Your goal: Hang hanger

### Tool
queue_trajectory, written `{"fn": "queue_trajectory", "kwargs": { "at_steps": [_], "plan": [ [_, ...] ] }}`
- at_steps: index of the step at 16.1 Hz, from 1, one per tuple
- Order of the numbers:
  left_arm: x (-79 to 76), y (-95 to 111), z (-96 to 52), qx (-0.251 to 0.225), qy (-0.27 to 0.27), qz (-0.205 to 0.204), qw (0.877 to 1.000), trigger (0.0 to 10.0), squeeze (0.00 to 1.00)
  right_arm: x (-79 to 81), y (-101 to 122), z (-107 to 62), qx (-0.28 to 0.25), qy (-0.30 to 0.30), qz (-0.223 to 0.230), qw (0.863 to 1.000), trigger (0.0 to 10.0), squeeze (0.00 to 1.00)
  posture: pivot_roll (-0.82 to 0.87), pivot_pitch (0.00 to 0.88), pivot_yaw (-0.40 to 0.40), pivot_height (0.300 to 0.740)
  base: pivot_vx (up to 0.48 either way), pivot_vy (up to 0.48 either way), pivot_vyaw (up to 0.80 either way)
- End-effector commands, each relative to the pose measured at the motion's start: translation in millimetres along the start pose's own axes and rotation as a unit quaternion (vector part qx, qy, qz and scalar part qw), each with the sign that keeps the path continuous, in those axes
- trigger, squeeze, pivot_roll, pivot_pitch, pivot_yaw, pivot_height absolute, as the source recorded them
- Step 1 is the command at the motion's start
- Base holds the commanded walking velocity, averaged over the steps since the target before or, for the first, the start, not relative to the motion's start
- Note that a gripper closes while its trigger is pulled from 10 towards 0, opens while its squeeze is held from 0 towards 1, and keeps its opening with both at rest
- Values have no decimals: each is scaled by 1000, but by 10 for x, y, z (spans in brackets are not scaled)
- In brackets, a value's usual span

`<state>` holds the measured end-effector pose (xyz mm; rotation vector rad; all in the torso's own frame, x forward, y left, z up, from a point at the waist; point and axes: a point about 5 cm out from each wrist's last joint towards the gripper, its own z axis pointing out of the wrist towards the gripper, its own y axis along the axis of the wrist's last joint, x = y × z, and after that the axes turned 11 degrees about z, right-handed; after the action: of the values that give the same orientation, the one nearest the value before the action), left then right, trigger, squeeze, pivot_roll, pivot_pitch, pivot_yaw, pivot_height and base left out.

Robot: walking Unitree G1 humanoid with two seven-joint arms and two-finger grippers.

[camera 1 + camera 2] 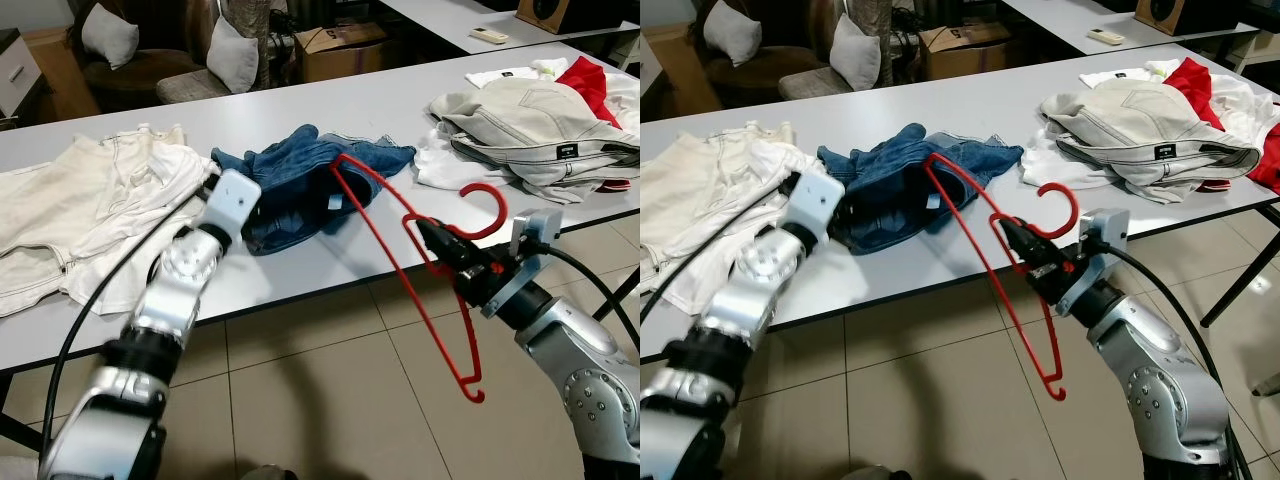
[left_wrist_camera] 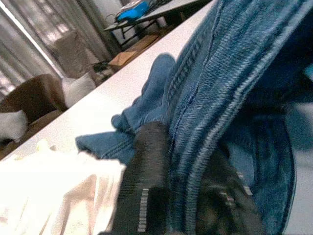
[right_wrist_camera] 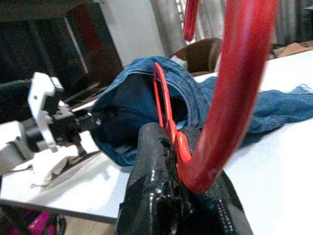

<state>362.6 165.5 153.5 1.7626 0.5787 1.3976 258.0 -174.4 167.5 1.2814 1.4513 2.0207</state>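
A thin red plastic hanger [image 1: 400,265] with an open curved hook is being held at its neck by the right gripper [image 1: 437,243], whose black fingers are clamping it just off the near edge of the white table [image 1: 330,100]. One shoulder tip is poking into the blue jeans [image 1: 300,180] lying by that near edge, while the other end is hanging down over open tiled floor [image 1: 330,400], so its long axis is slanting steeply from table to floor with the hook pointing up and right. The left gripper [image 2: 186,196] is pinching the denim's waistband at the near edge, beside cream clothes [image 1: 90,210], with a pale heap [image 1: 530,130] toward the right end.
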Motion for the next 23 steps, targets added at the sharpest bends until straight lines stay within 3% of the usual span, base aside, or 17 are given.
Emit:
{"fn": "queue_trajectory", "kwargs": {
  "at_steps": [1, 3, 4, 5, 7, 9, 11, 13, 15, 17, 18, 20, 23],
  "plan": [
    [197, 50, 4, -1, 7, -3, 1000, 0, 0, -28, 86, 21, -21, -12, -8, 1000, 10000, 0, -204, 0, 99, 740, 0, 0, 0],
    [269, 84, 6, -5, 1, 3, 1000, 0, 0, -41, 88, 25, -24, -18, -7, 1000, 10000, 0, -200, 0, 101, 740, 0, 0, 0],
    [438, 237, 33, -25, -14, 26, 999, 0, 0, -90, 100, 28, -33, -39, -8, 999, 10000, 0, -194, 0, 106, 740, 0, 0, 0],
    [504, 310, 51, -32, -17, 41, 999, 0, 0, -112, 111, 27, -39, -48, -6, 998, 10000, 0, -194, 0, 106, 740, 0, 0, 0],
    [697, 537, 113, -52, -31, 96, 994, 0, 0, -139, 161, 41, -59, -58, -3, 997, 10000, 0, -185, 0, 132, 740, 0, 0, 0],
    [1012, 912, 173, -78, -26, 172, 982, 0, 0, -86, 363, 64, -118, -49, 4, 992, 10000, 0, -181, 0, 155, 740, 0, 0, 0],
    [1151, 1156, 190, -95, -34, 208, 973, 0, 0, -99, 429, 39, -145, -60, 14, 987, 10000, 0, -186, 0, 192, 740, 0, 0, 0],
    [1062, 1195, 234, -98, -68, 222, 968, 0, 0, -196, 276, -10, -107, -110, -2, 988, 10000, 0, -191, 0, 205, 740, 0, 0, 0],
    [734, 998, 314, -84, -134, 222, 962, 0, 0, -341, 9, -138, -47, -194, -6, 980, 10000, 0, -203, 0, 216, 740, 0, 0, 0],
    [600, 928, 332, -82, -160, 213, 960, 0, 0, -441, -193, -238, 24, -240, -23, 970, 10000, 0, -208, 0, 212, 740, 0, 0, 0],
    [546, 902, 334, -83, -174, 207, 959, 0, 0, -459, -223, -271, 22, -250, -14, 968, 10000, 0, -208, 0, 212, 740, 0, 0, 0],
    [486, 860, 328, -82, -188, 195, 959, 0, 0, -308, -142, -243, -20, -183, 14, 983, 10000, 0, -201, 0, 196, 740, 0, 0, 0],
    [527, 822, 333, -75, -160, 173, 969, 0, 0, -89, -201, -230, -10, -87, 49, 995, 10000, 0, -193, 0, 179, 740, 0, 0, 0]
  ]
}}
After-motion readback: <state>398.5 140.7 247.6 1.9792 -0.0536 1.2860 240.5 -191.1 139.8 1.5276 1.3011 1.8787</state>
